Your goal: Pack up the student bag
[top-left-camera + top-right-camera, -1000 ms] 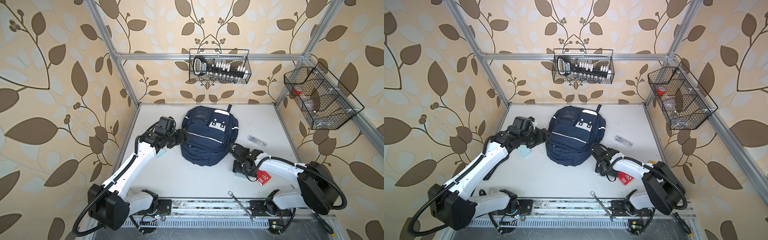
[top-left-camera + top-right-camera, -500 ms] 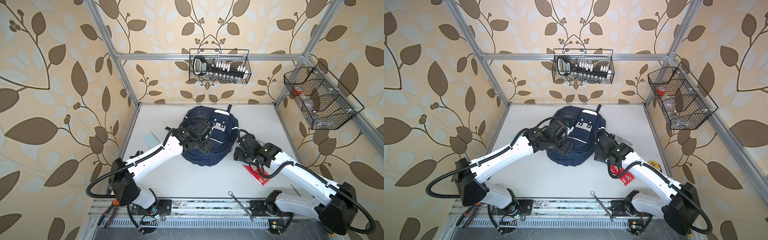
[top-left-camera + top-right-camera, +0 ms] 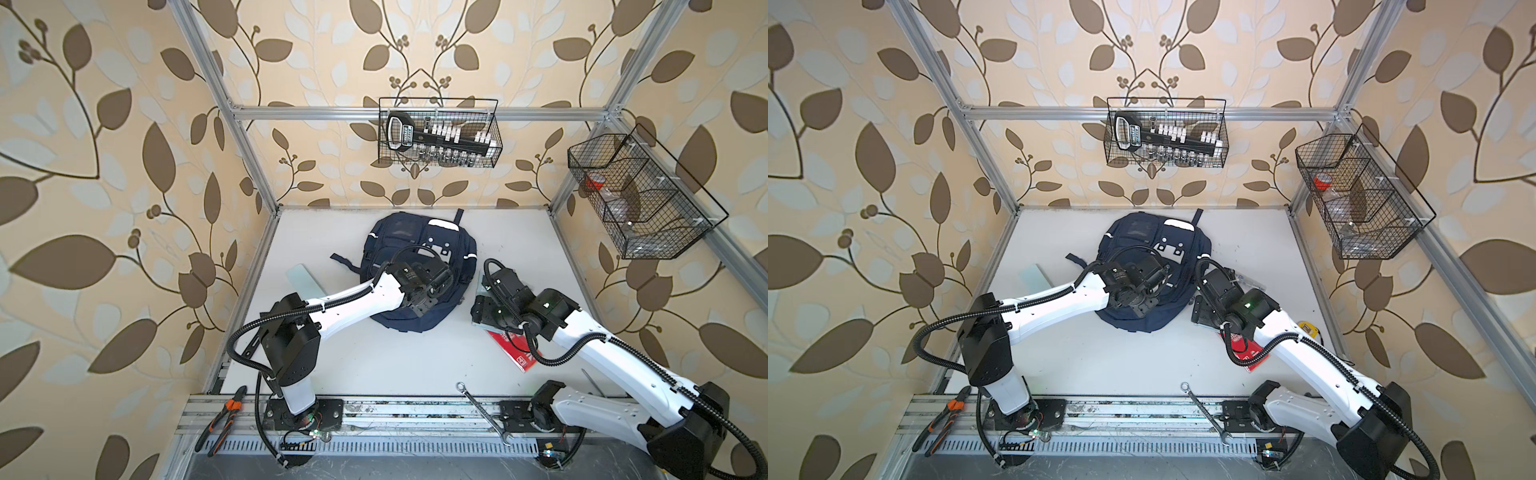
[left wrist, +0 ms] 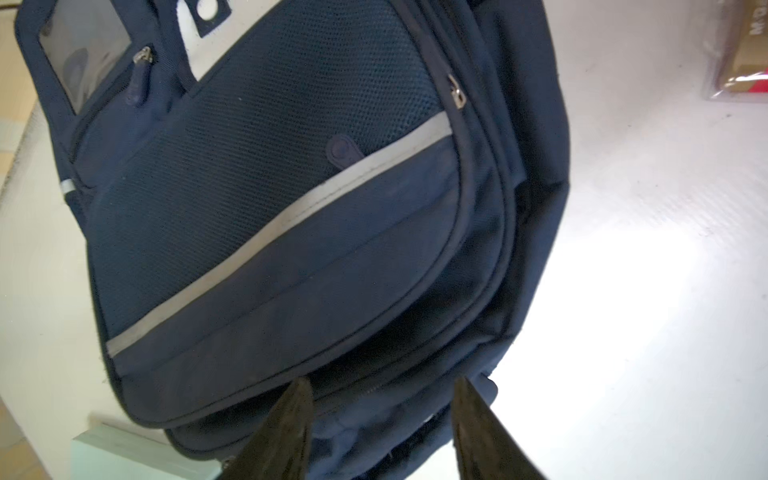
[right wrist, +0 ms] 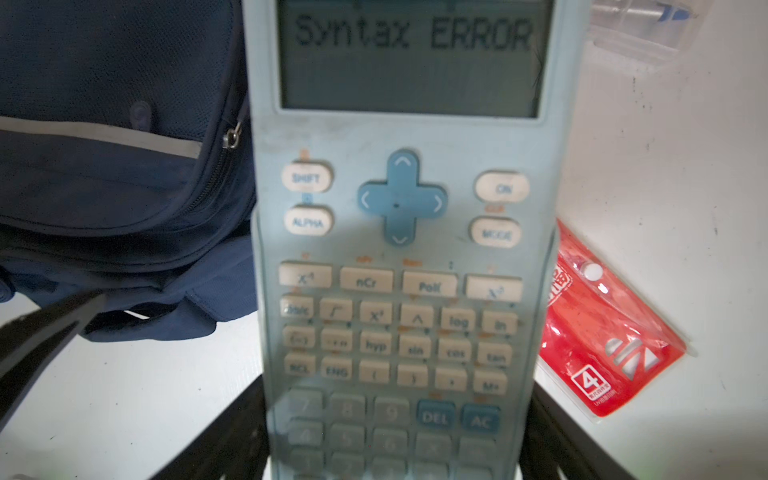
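White tabletop (image 3: 374, 365) carries the large navy-blue fabric backpack (image 3: 399, 241), lying flat mid-table toward the back wall. I see my left gripper (image 4: 382, 386) with jaws apart over its near edge; my right gripper (image 5: 395, 415) clamps a pale-blue plastic calculator (image 5: 399, 208) near a red plastic packet (image 5: 602, 332).

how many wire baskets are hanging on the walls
2. One wire basket hangs on the back wall, holding a socket set; the other wire basket hangs on the wall beside the right arm. None looks hidden.
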`<state>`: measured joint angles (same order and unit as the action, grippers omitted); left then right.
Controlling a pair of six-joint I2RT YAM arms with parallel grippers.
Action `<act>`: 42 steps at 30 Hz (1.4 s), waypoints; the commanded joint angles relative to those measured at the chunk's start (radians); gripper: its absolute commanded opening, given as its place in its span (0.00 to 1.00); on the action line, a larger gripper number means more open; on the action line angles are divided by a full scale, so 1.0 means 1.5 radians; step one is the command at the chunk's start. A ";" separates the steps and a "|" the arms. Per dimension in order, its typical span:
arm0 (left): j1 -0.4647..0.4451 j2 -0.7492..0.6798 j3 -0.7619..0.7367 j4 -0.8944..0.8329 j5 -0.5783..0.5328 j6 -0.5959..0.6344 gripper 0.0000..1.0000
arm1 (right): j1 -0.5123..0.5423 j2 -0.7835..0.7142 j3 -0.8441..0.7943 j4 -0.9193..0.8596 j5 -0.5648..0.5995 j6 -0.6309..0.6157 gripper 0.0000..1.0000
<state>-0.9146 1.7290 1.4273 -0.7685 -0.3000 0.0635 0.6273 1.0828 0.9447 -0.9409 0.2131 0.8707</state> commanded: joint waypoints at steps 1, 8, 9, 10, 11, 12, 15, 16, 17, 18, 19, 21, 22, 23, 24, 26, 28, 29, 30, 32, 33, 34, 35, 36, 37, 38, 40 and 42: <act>0.009 0.007 0.015 0.026 -0.073 -0.013 0.53 | 0.001 -0.007 0.018 -0.003 -0.007 -0.009 0.33; 0.008 0.024 0.020 0.081 -0.018 -0.010 0.67 | 0.001 -0.014 0.019 -0.001 -0.011 -0.009 0.33; 0.008 0.020 0.012 0.089 -0.002 -0.005 0.68 | 0.001 -0.016 0.018 -0.002 -0.011 -0.007 0.32; 0.008 0.016 0.004 0.100 0.010 0.000 0.69 | 0.001 -0.019 0.017 -0.002 -0.013 -0.006 0.32; 0.008 0.010 -0.006 0.114 0.020 0.007 0.71 | 0.000 -0.020 0.017 -0.002 -0.014 -0.005 0.32; 0.008 0.007 -0.010 0.124 0.025 0.013 0.72 | 0.001 -0.021 0.016 -0.002 -0.015 -0.004 0.32; 0.008 0.026 0.000 0.128 0.031 0.028 0.73 | 0.001 -0.021 0.016 0.000 -0.020 -0.004 0.32; 0.008 0.035 0.005 0.131 0.028 0.033 0.73 | 0.001 -0.019 0.016 0.000 -0.021 -0.004 0.32; 0.008 0.046 0.006 0.139 0.019 0.038 0.73 | 0.001 -0.019 0.017 0.000 -0.023 -0.004 0.32; 0.010 0.058 0.011 0.142 0.019 0.040 0.73 | 0.001 -0.018 0.018 0.001 -0.026 -0.004 0.32; 0.010 0.069 0.019 0.141 0.021 0.042 0.73 | 0.001 -0.018 0.019 0.002 -0.027 -0.005 0.31; 0.010 0.091 0.032 0.140 0.028 0.045 0.72 | 0.000 -0.019 0.021 0.002 -0.028 -0.004 0.31; 0.010 0.096 0.034 0.142 0.029 0.046 0.72 | 0.001 -0.020 0.022 0.002 -0.028 -0.005 0.31; 0.010 0.098 0.034 0.148 0.030 0.048 0.71 | 0.000 -0.020 0.024 0.001 -0.029 -0.004 0.31; 0.010 0.100 0.033 0.155 0.028 0.051 0.70 | 0.001 -0.022 0.025 0.000 -0.029 -0.004 0.31; 0.013 0.103 0.040 0.161 0.021 0.052 0.62 | 0.001 -0.025 0.028 -0.002 -0.030 -0.004 0.31; 0.016 0.109 0.059 0.164 -0.013 0.046 0.42 | 0.001 -0.025 0.028 -0.003 -0.033 -0.004 0.31; 0.017 0.112 0.075 0.163 -0.039 0.038 0.26 | 0.001 -0.024 0.027 -0.003 -0.035 -0.005 0.30; 0.019 0.114 0.088 0.165 -0.062 0.032 0.11 | 0.001 -0.023 0.026 -0.002 -0.037 -0.007 0.31; 0.027 0.117 0.121 0.163 -0.077 0.022 0.00 | 0.001 -0.020 0.026 -0.001 -0.043 -0.010 0.30; 0.031 0.122 0.145 0.150 -0.070 0.018 0.00 | 0.001 -0.018 0.025 0.001 -0.047 -0.013 0.30; 0.034 0.128 0.171 0.135 -0.060 0.014 0.00 | 0.001 -0.015 0.026 0.005 -0.053 -0.018 0.30; 0.035 0.135 0.208 0.104 -0.060 0.005 0.00 | 0.003 -0.013 0.027 0.010 -0.062 -0.027 0.29; 0.036 0.140 0.247 0.073 -0.054 -0.006 0.00 | 0.004 -0.011 0.028 0.018 -0.072 -0.037 0.29; 0.040 0.142 0.281 0.045 -0.033 -0.017 0.00 | 0.008 -0.009 0.029 0.025 -0.082 -0.046 0.29; 0.043 0.144 0.320 0.010 -0.013 -0.031 0.00 | 0.013 -0.005 0.032 0.032 -0.090 -0.056 0.29; 0.050 0.146 0.382 -0.045 0.021 -0.052 0.00 | 0.021 0.009 0.036 0.038 -0.100 -0.071 0.29; 0.059 0.147 0.453 -0.096 0.071 -0.069 0.00 | 0.027 0.031 0.046 0.043 -0.105 -0.085 0.29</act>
<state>-0.8391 1.9873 1.9629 -0.8089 -0.2691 0.0345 0.6544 1.0981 0.9638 -0.9142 0.0872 0.7982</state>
